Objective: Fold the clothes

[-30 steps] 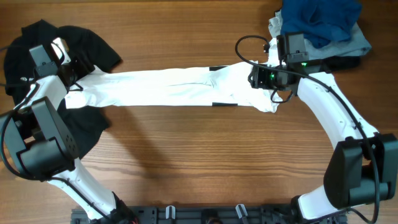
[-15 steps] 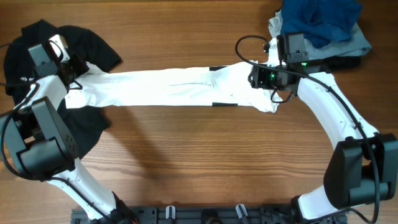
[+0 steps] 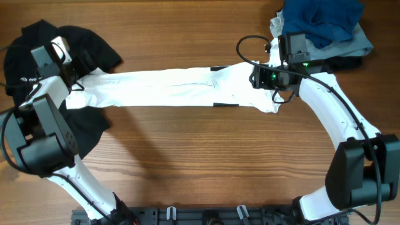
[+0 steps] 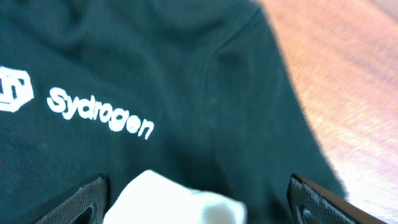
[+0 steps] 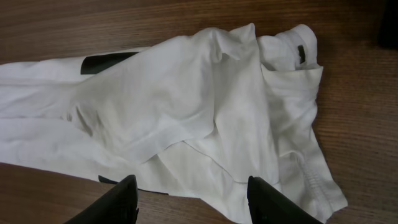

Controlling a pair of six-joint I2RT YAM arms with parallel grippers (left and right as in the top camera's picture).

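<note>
The white T-shirt (image 3: 169,89) lies stretched in a long narrow band across the middle of the table, with bits of its black print (image 3: 226,104) showing at the edges. My left gripper (image 3: 70,65) is open at the shirt's left end, over the black shirt. In the left wrist view a lump of white fabric (image 4: 174,199) sits between the spread fingers (image 4: 199,208), not pinched. My right gripper (image 3: 256,78) is open just above the shirt's bunched right end (image 5: 186,106); its fingers (image 5: 193,199) straddle the near hem and hold nothing.
A black shirt with white logos (image 3: 94,47) lies crumpled at the far left under the white shirt's end, and it fills the left wrist view (image 4: 186,74). A pile of blue (image 3: 325,22) and pale grey (image 3: 359,44) garments sits at the far right corner. Bare wood lies in front.
My left gripper has stayed almost in place over the black shirt. The white shirt and the right arm have not moved.
</note>
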